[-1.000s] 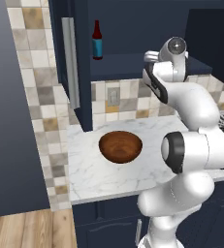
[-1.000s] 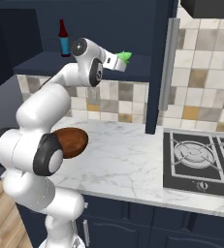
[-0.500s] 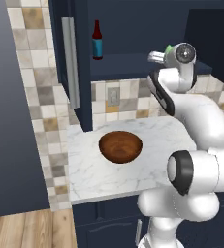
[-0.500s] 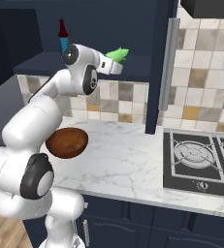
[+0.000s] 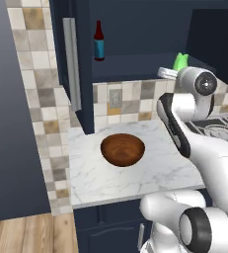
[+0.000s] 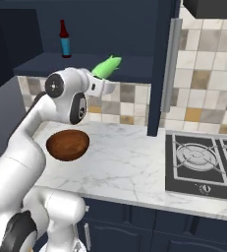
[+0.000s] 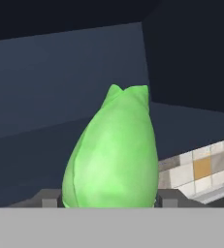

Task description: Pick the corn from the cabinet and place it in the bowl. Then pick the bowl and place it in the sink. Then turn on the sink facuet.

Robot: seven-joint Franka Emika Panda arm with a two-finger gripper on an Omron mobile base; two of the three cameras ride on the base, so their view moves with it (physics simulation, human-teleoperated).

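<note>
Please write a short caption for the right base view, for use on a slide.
The pincer holds the corn at the open cabinet, above the counter where the bowl waits.

Even, soft rendered light, cabinet (image 5: 135,34) interior dim, faint shadows; low-resolution, slightly blurry edges, no glare

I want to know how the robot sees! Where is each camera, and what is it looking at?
Left base view: behind the arm on its left, looking at the bowl, bottle and cabinet; arm at right.
Right base view: behind on its right, same bowl and corn, plus stove.
Hand view: on the hand, facing the corn between the fingers.
</note>
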